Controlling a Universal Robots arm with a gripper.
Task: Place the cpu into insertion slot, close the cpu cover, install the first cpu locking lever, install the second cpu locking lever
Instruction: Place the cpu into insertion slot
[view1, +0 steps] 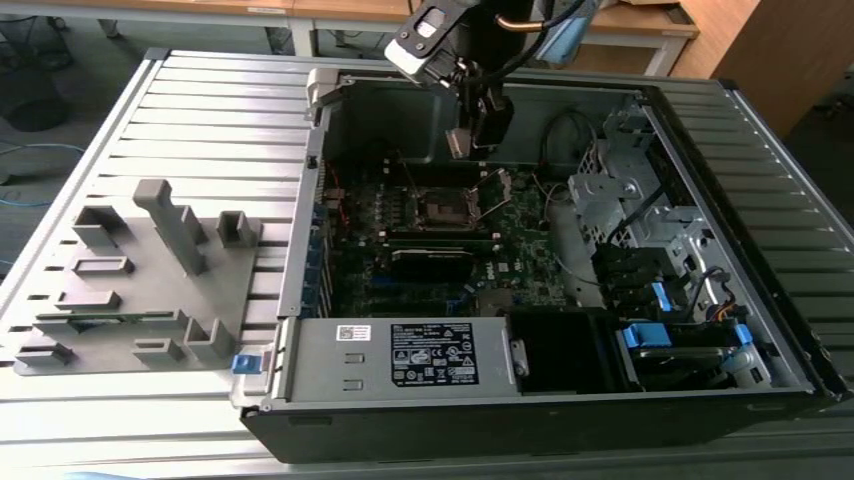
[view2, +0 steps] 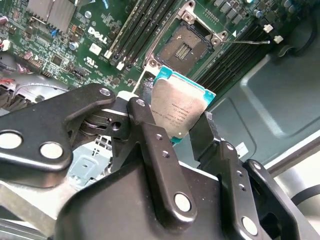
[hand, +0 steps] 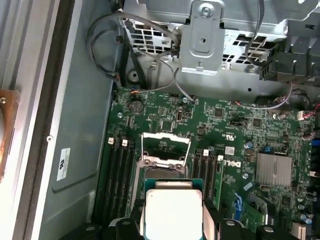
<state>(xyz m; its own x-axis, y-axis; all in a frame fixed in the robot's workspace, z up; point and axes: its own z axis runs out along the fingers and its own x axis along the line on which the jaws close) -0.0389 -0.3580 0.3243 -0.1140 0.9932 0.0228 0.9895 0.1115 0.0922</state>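
Note:
My gripper (view1: 470, 140) hangs above the back of the open computer case, shut on the cpu (view1: 461, 143). The cpu (view2: 177, 110) is a silver-grey square chip with a teal edge, clamped by its sides between the two black fingers (view2: 145, 130). It hovers above the insertion slot (view2: 185, 47), whose dark centre lies uncovered, and does not touch it. In the first wrist view the cpu (hand: 172, 210) hides part of the insertion slot (hand: 162, 172), and the cpu cover (hand: 166, 147) stands raised beyond it. A thin locking lever (view2: 250, 42) sticks out beside the socket.
Black memory slots (view2: 135, 30) flank the socket on the green board (hand: 225, 125). A drive cage (view1: 627, 190) and cables fill the exterior view's right of the case, a power supply (view1: 400, 355) its front. A grey fixture block (view1: 134, 270) stands on the slatted table (view1: 200, 110).

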